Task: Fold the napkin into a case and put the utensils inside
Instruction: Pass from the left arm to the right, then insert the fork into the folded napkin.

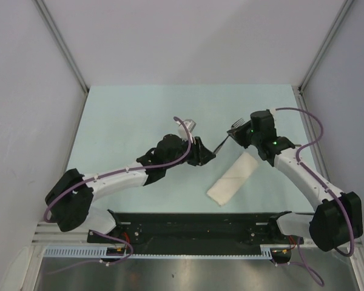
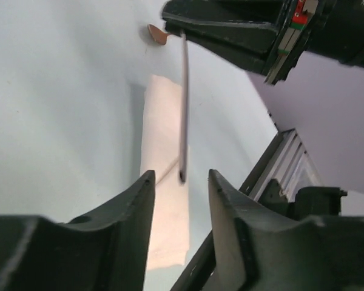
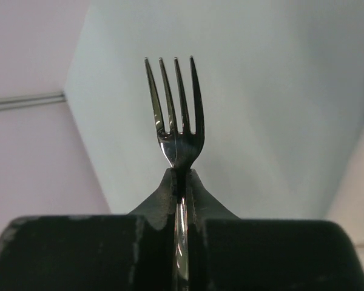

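Top external view, entries from left to right.

1. Left gripper (image 1: 207,154): at mid-table on the end of the left arm, pointing right toward the other arm. Released. In the left wrist view its two dark fingers (image 2: 139,200) stand apart, and the thin tail of a handle shows in the gap, touching neither of them.

2. Fork (image 1: 236,124): silver, four tines, slim handle. It spans the space between the two grippers, with the tines at the far right and the handle slanting down-left to end at the left gripper's open fingers. It is outside the case.

3. Case (image 1: 233,177): a narrow white folded pouch lying flat on the pale green table (image 1: 127,121). It lies diagonally, its near end to the left and its far end to the right, just right of the left gripper and on the near side of the right one.

4. Right gripper (image 1: 241,131): clenched on the fork. The right wrist view shows the fingers pressed together on its neck, with the tines standing clear above them.

5. Coppery-brown shape (image 2: 158,34): small, on the table past the case's far end. What it is cannot be told.
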Controlling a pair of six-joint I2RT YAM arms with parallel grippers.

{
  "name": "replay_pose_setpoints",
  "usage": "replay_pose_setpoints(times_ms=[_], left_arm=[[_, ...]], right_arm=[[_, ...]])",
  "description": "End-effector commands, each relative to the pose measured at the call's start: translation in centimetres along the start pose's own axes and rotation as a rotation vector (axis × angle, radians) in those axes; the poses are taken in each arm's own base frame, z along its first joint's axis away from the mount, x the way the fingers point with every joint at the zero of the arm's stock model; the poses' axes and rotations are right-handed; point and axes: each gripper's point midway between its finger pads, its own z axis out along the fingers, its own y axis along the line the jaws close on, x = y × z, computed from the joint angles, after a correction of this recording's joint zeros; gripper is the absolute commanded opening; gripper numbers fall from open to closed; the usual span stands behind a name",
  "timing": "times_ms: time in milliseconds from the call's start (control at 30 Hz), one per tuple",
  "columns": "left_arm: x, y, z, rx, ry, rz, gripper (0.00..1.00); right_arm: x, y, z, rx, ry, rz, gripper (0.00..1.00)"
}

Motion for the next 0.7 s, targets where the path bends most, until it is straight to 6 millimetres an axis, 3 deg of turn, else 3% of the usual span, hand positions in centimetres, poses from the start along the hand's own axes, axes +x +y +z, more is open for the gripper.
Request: replay_pose_setpoints(times_ms=[0,67,133,200,267,400,667], left_arm=[[0.8,-0.9,-1.1,0.012,0.112,0.069,0.5],[1.6,-1.2,-1.2,0.033,0.149,0.045,0.5],[3.9,-1.9,-1.0,0.101,0.234,-0.019,0.44],[6.2,-2.0,-0.3,0.148,0.306,-0.082,0.23],[8.2,-2.5,-0.4,0.191,0.376,-0.108,0.12],[11.1,-1.3,0.0,0.17,0.449,-0.139,0.09],[13.7,0.1,0.0,0.139,0.518,-0.168,0.09]], right_arm=[[-4.6,-4.8,-2.8,0.186,-0.085,-0.247,0.0],[-5.2,-7.1,-3.1,0.257,-0.079,-0.278,0.0],[-6.2,-9.1,-3.6,0.328,-0.107,-0.308,0.0],[-7.2,-10.0,-4.1,0.377,-0.155,-0.328,0.0],[-8.3,-10.9,-4.5,0.423,-0.198,-0.333,0.0],[-8.7,-12.0,-3.7,0.478,-0.2,-0.303,0.0],[-6.1,-13.3,-1.1,0.558,-0.158,-0.306,0.0]])
